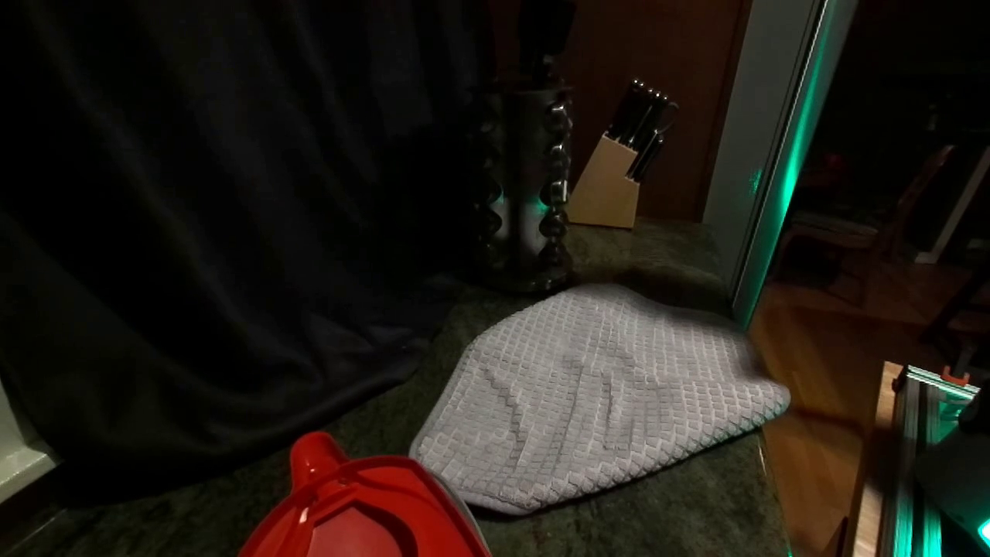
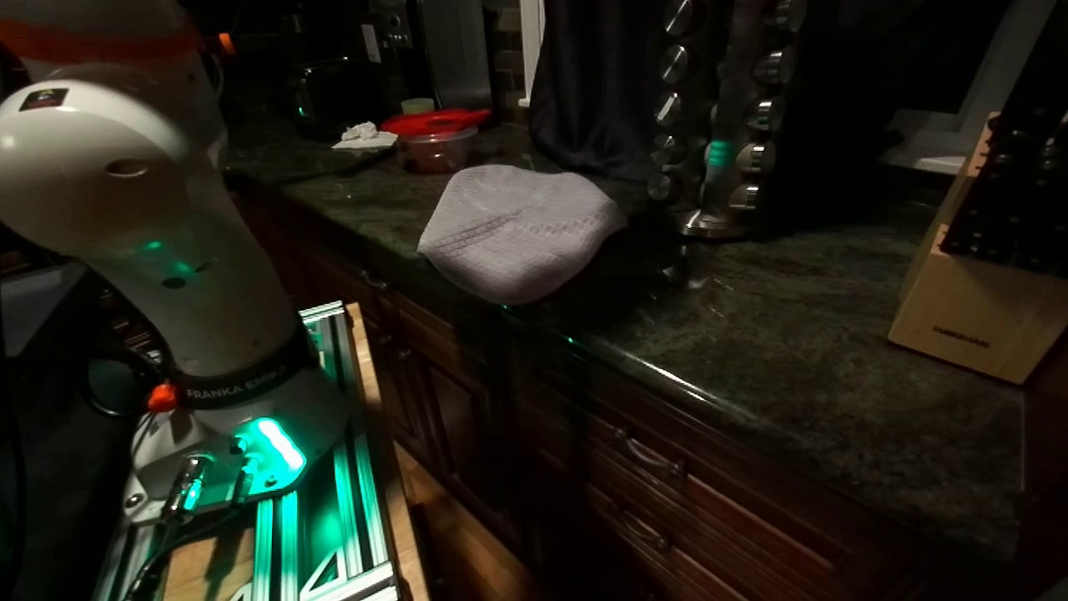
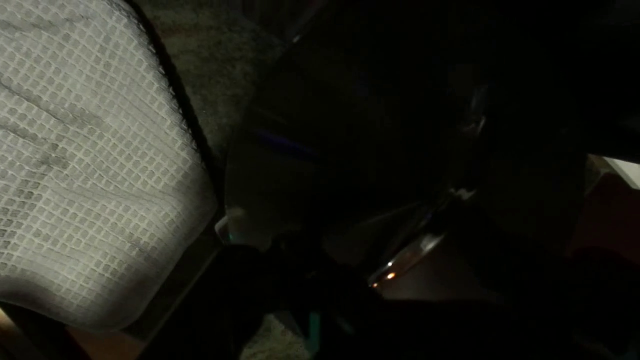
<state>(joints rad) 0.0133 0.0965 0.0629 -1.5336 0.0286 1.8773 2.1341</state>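
Dimly, the wrist view alone shows from above the dark rounded top [image 3: 330,165] of a tall, cylindrical, black-and-silver spice rack [image 1: 526,186]; its glinting jars [image 2: 758,157] show in both exterior views. It stands upright, long axis vertical, on the dark stone countertop [image 1: 681,499], left of a pale wooden knife block [image 1: 607,186]. Black fingers [image 1: 545,35] loom at its top; whether they grasp it cannot be told.

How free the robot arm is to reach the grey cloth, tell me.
Probably yes: nothing visible lies on the grey cloth, which the wrist view shows up close. A dark shape beside it there might hinder the robot arm; it's too dim to identify.
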